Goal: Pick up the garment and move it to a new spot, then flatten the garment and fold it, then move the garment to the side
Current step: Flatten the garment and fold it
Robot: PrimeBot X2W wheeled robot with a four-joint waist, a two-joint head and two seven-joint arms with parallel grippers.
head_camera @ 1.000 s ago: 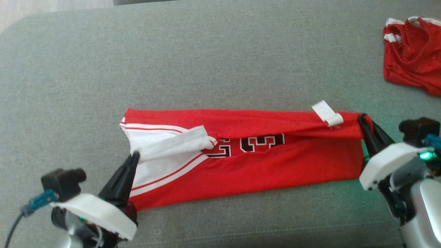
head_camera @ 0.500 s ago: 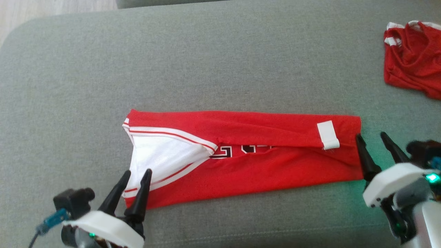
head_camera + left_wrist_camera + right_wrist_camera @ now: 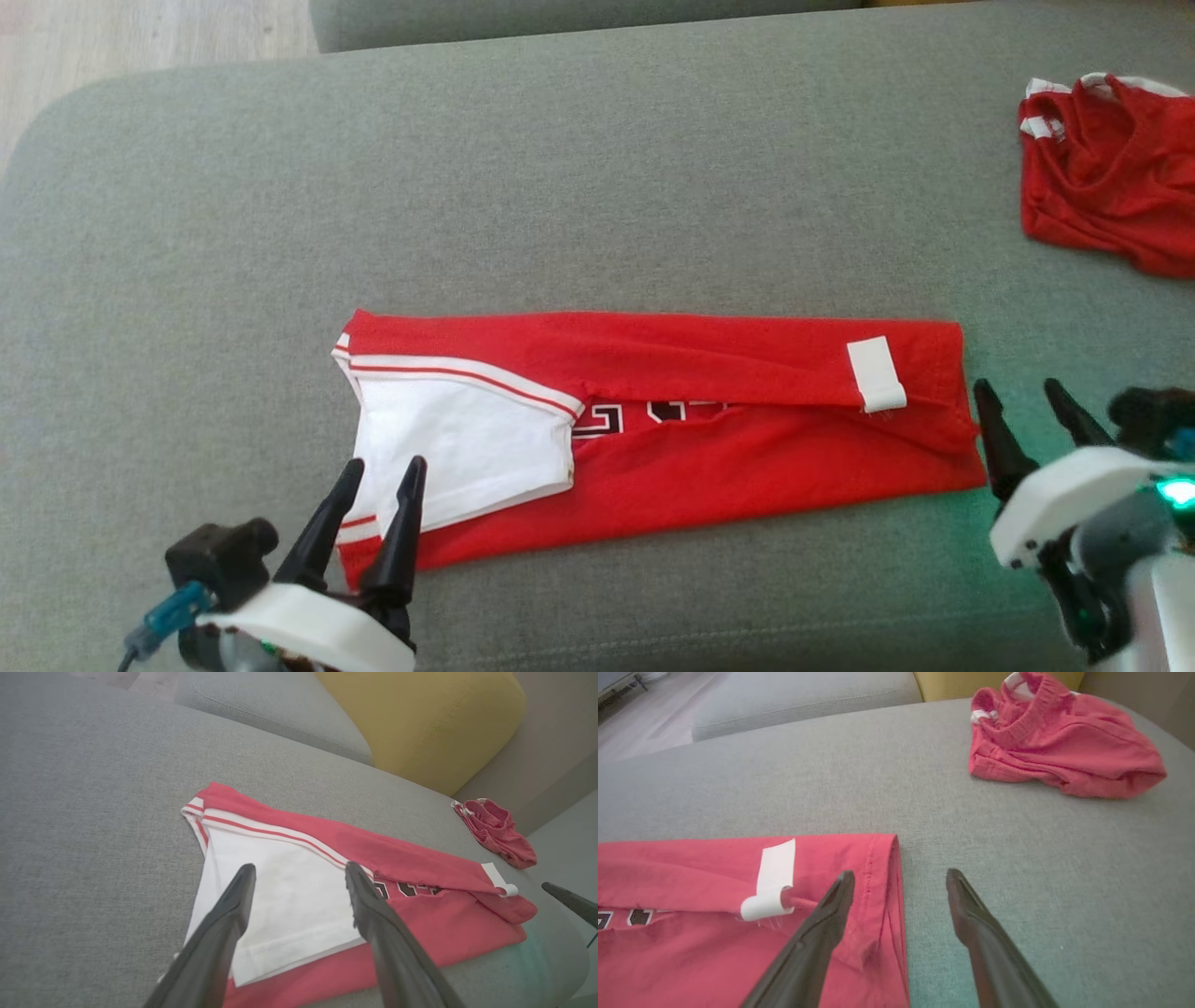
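Garment [image 3: 747, 467] between left pincer [image 3: 386, 464], right pincer [image 3: 1016, 385]

The left end effector [image 3: 300, 868] stood spread wide over the white panel of the folded red-and-white jersey [image 3: 434, 919], which lay flat on the grey fabric sofa [image 3: 93, 788]; a crumpled red garment [image 3: 497, 830] lay far right.

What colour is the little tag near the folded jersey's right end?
White tag on the red jersey; the right wrist view shows it best.
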